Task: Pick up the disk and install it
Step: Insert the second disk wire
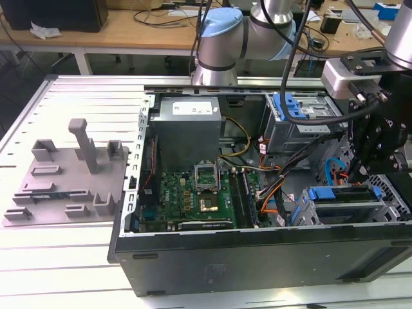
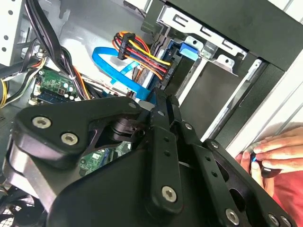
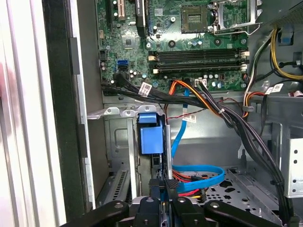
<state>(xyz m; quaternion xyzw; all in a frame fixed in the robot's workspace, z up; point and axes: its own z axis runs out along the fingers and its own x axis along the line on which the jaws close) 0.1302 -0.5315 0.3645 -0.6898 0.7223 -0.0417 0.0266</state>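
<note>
The disk (image 1: 338, 192) sits in the drive cage (image 1: 389, 207) at the exterior view's right end of the open computer case, its blue frame showing along the top. In the first wrist view its blue end tab (image 3: 151, 135) lies just under the cage's metal flange (image 3: 118, 112). The second wrist view shows the same tab (image 2: 189, 49) in the cage slot. My gripper (image 1: 356, 174) is at the disk's upper edge. Its black fingers are drawn together in both wrist views (image 3: 164, 185) (image 2: 158, 100). I cannot tell whether they touch the disk.
A grey moulded tray (image 1: 64, 174) with upright posts lies outside the case on the exterior view's left. Motherboard (image 3: 189, 42), power supply (image 1: 187, 125) and bundles of cables (image 3: 199, 172) crowd the case around the cage. A person's hand (image 2: 274, 146) rests outside the case wall.
</note>
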